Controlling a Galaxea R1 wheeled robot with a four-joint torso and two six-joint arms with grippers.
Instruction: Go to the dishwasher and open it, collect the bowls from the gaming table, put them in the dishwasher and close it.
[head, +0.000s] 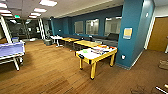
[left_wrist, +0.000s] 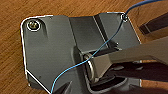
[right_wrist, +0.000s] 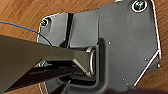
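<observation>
Head view: a white-topped gaming table (head: 96, 53) on yellow legs is seen ahead beside a teal pillar (head: 130, 32), a green bowl (head: 85, 51) near its end; open wooden floor (head: 50, 72) surrounds it. Wrist views: floor below; hand states cannot be told.

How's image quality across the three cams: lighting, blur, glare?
Head view: even light from the ceiling panels, soft and blocky; small items on the gaming table blur together, and it casts a faint shadow on the wood floor. Both wrist views: coarse, no strong glare, floor grain legible.
</observation>
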